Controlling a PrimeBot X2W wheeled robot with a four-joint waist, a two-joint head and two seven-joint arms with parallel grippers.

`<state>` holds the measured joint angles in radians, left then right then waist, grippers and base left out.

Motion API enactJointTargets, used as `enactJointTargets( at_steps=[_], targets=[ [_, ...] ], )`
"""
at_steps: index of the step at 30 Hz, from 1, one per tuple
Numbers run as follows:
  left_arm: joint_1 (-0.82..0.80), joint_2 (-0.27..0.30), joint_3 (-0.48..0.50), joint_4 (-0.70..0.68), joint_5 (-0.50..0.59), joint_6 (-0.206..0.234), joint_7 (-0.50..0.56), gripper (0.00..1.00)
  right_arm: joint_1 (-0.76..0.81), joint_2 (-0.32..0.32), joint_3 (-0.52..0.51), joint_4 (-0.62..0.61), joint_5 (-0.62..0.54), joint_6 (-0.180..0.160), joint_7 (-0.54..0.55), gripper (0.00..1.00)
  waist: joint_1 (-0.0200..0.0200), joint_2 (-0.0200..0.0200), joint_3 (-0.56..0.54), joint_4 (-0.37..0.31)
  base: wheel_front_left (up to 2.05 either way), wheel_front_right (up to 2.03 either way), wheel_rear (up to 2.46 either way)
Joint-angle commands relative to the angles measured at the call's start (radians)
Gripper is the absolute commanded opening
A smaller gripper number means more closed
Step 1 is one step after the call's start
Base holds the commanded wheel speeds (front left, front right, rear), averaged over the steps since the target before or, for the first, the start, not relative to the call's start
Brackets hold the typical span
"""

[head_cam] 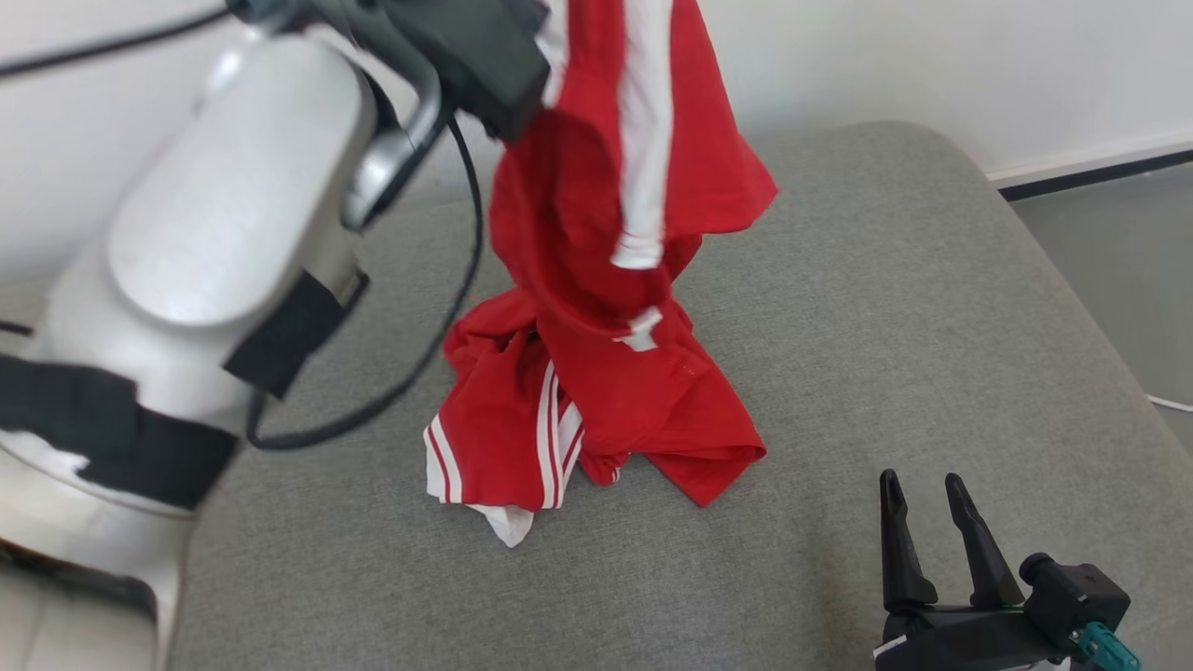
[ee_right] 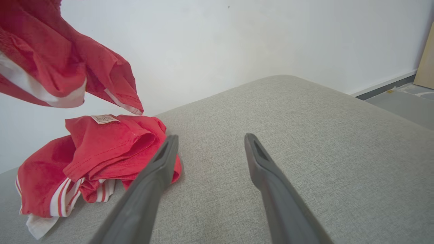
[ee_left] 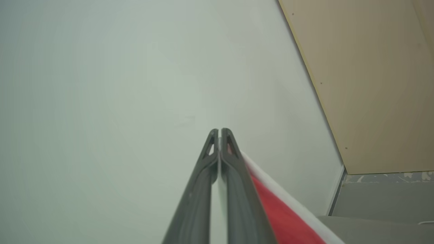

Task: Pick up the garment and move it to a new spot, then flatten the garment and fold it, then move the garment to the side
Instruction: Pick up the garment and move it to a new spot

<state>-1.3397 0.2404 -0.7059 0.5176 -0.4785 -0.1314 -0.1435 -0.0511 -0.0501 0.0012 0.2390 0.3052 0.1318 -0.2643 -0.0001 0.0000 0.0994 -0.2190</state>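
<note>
red rumpled garment (head_cam: 606, 391), perhaps jersey, woven cushion (head_cam: 885, 308)

big grey fabric cushion (head_cam: 932, 326) up front | plain white wall (head_cam: 932, 56) behind it | dark skirting strip (head_cam: 1090, 174) along the bottom | grey floor (head_cam: 1118, 280) | tan board (ee_left: 373, 84) by the wall

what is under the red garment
Grey cushion shows all around the red garment, whose lower folds rest on it while the left gripper holds the top up. Whatever lies beneath the bunched folds is covered.
</note>
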Motion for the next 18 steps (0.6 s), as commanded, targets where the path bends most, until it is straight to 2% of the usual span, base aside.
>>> enactJointTargets(
  at_steps=[1, 10, 18],
  targets=[
    [-0.015, 0.004, -0.002, 0.004, -0.005, 0.002, -0.001, 0.0, 0.008, 0.0, 0.0, 0.001, 0.003, -0.002, -0.001, 1.0, 0.0001, 0.0, 0.002, -0.005, 0.0, 0.0, 0.0],
    [-0.122, 0.021, 0.008, 0.03, -0.032, 0.002, -0.028, 0.0, 0.014, 0.0, -0.009, 0.005, 0.008, -0.002, -0.001, 1.0, 0.0001, 0.0, -0.004, -0.013, 0.0, 0.0, 0.0],
    [-0.144, 0.034, 0.011, 0.052, -0.049, 0.002, -0.042, 0.0, 0.016, 0.0, -0.015, 0.006, 0.012, -0.002, -0.001, 1.0, 0.0001, 0.0, -0.012, 0.0, 0.0, 0.0, 0.0]
  ],
)
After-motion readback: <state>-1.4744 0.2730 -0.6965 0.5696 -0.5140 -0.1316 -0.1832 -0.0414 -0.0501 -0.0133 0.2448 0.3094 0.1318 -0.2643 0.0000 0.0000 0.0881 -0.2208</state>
